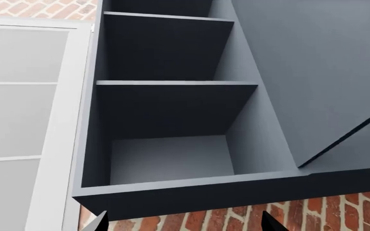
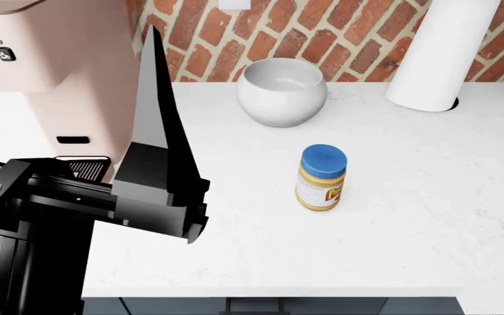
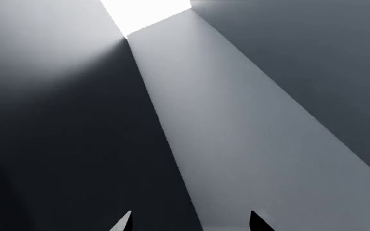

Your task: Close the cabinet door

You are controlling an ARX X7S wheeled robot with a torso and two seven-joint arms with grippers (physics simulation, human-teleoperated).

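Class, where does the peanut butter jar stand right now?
In the head view, the jar stands upright mid-counter, in front of the white bowl.

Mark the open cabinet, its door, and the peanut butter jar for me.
cabinet [image 1: 172,110]: left wrist view, on the dark back panel under the middle shelf.
cabinet door [image 1: 313,67]: left wrist view, on its flat inner face.
peanut butter jar [image 2: 322,178]: head view, on its label side.

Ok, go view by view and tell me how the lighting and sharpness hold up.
Head view: even, soft light, faint shadows under the white round bowl and blue-lidded peanut butter jar; the black arm looms large at the view's left. Left wrist view: sharp, the dark grey open cabinet has shaded shelves. Right wrist view: flat grey panels too close to identify, one blown-out white patch.
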